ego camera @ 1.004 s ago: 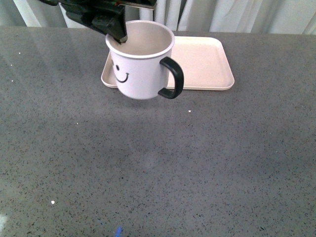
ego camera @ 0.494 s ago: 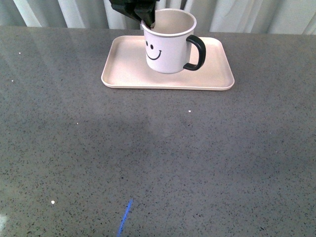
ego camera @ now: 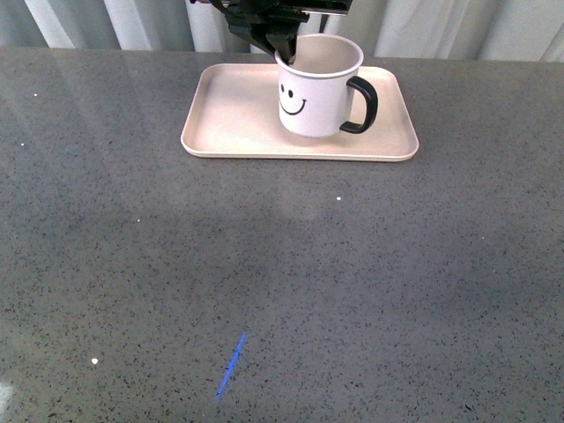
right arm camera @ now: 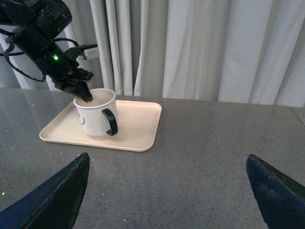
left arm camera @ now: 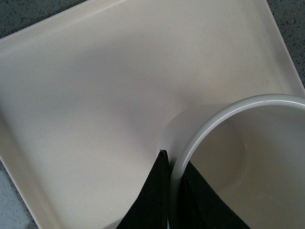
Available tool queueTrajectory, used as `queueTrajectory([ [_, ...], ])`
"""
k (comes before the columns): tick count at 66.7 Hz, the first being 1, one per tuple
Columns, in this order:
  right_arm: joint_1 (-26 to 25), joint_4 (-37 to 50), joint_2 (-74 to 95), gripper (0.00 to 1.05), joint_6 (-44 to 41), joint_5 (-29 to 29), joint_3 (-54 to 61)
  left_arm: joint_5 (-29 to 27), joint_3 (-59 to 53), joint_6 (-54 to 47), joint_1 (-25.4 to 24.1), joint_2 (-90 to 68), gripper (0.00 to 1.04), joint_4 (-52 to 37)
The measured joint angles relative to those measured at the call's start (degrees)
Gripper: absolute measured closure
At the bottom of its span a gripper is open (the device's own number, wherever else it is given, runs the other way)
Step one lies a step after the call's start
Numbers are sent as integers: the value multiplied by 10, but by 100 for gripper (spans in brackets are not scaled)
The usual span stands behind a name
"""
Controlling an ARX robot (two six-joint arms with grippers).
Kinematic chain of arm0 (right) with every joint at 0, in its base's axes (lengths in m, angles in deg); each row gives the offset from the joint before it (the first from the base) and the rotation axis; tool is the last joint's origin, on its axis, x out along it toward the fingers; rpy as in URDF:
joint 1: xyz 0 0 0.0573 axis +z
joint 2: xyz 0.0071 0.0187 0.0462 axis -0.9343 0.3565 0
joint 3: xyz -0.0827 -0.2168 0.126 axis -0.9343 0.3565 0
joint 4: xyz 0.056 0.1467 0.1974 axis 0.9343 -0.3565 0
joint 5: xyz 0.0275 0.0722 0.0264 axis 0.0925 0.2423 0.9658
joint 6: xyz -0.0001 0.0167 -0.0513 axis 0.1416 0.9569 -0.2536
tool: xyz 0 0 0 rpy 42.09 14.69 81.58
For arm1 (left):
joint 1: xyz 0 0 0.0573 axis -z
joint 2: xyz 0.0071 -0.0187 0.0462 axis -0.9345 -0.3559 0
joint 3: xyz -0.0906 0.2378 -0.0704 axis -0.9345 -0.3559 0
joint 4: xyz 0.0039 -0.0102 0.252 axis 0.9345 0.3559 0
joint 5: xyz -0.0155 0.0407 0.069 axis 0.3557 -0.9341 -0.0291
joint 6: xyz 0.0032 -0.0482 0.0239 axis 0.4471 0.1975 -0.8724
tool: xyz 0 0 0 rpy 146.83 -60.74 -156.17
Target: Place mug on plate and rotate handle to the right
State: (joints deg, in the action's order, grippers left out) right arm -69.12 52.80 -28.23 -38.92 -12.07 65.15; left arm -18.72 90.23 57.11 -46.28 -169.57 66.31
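Cream-white with a black smile, the mug (ego camera: 315, 97) is near the middle of the beige plate (ego camera: 233, 115) on the grey table (ego camera: 264, 282). I cannot tell if its bottom touches the plate. Its black handle (ego camera: 363, 104) sticks out to the right. The left gripper (ego camera: 288, 55) pinches the mug's rim on the side away from the handle, one finger inside and one outside. The right gripper (right arm camera: 167, 162) is spread wide with nothing in it, well apart from the plate.
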Motion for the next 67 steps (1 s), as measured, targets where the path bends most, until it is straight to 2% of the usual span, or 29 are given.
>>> queueTrajectory([
  [17, 0, 0, 0, 9, 0, 0, 0, 0, 127, 0, 0, -75, 103, 58],
  [30, 0, 0, 0, 9, 0, 0, 0, -4, 166, 1, 0, -100, 103, 64],
  [52, 0, 0, 0, 9, 0, 0, 0, -9, 165, 1, -2, -105, 103, 52],
  [67, 0, 0, 0, 9, 0, 0, 0, -11, 74, 2, -3, -71, 103, -6],
])
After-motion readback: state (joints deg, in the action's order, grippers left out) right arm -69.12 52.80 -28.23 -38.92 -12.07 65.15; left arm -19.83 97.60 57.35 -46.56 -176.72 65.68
